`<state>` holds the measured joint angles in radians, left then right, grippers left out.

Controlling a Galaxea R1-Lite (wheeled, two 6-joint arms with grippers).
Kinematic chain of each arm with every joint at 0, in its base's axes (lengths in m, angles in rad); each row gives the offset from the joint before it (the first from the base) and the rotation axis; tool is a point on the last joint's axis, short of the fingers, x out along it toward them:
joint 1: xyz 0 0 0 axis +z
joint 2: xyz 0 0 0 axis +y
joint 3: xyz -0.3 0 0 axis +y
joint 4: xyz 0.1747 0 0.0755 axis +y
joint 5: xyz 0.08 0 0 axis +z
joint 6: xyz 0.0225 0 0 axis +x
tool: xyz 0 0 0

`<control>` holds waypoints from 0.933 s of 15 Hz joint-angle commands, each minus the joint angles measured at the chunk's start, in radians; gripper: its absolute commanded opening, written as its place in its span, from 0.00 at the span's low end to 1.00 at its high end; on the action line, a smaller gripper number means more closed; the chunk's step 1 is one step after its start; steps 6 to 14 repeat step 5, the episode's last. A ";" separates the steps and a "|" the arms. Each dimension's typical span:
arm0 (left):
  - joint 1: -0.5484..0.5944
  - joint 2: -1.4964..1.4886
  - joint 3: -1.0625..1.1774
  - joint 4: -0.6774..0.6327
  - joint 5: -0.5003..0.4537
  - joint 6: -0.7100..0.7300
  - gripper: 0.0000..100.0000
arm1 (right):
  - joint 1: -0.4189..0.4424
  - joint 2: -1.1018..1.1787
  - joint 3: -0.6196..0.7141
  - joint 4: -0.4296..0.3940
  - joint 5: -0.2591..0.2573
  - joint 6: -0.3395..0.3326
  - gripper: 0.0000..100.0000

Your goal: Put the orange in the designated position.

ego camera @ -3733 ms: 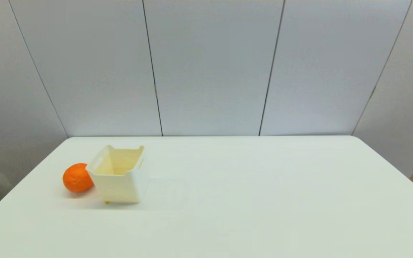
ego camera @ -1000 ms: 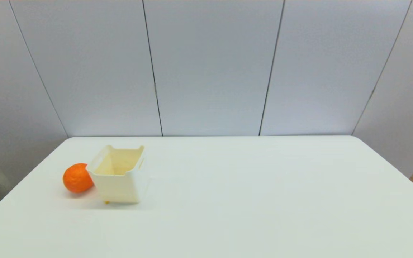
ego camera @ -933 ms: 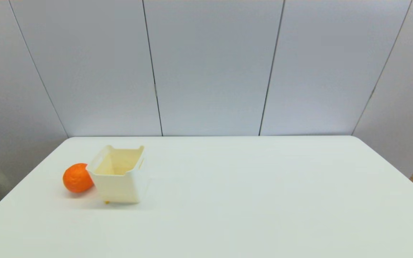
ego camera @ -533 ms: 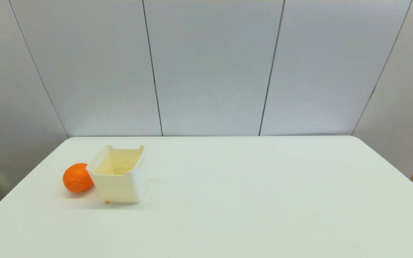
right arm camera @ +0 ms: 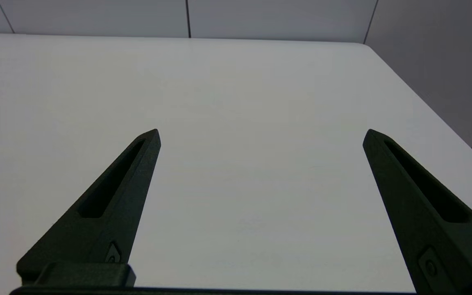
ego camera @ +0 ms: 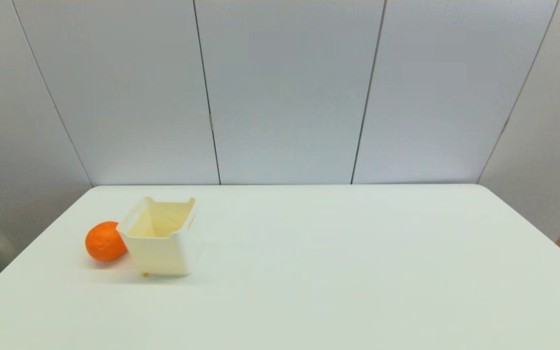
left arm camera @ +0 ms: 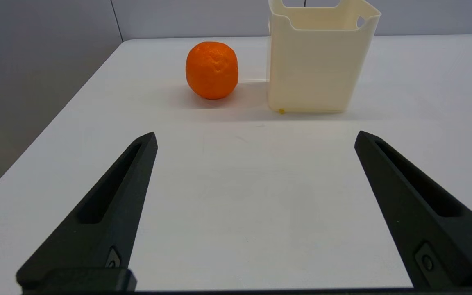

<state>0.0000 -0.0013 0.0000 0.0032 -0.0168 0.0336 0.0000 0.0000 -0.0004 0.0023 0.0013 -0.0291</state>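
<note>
The orange (ego camera: pixel 104 241) rests on the white table at the left, a small gap away from the left wall of a cream plastic bin (ego camera: pixel 161 253). Through the left wrist camera the orange (left arm camera: pixel 212 70) sits beside the bin (left arm camera: pixel 314 69), both well ahead of my left gripper (left arm camera: pixel 254 137), which is open with nothing between its fingers. My right gripper (right arm camera: pixel 261 134) is open too, over bare table on the right side. Neither arm shows in the head view.
The bin stands upright and looks empty. The table's left edge (ego camera: pixel 27 253) runs close to the orange, with a grey wall behind. A tiny yellow speck (left arm camera: pixel 281 110) lies at the bin's foot.
</note>
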 commanded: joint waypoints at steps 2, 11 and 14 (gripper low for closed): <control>0.000 0.001 0.002 0.000 0.000 0.000 1.00 | 0.000 0.002 0.000 0.001 -0.001 0.005 1.00; 0.000 0.001 0.002 0.000 0.000 0.000 1.00 | 0.000 0.002 -0.001 0.001 -0.001 0.006 1.00; 0.000 0.001 0.002 0.000 0.000 0.000 1.00 | 0.000 0.002 -0.001 0.001 -0.001 0.006 1.00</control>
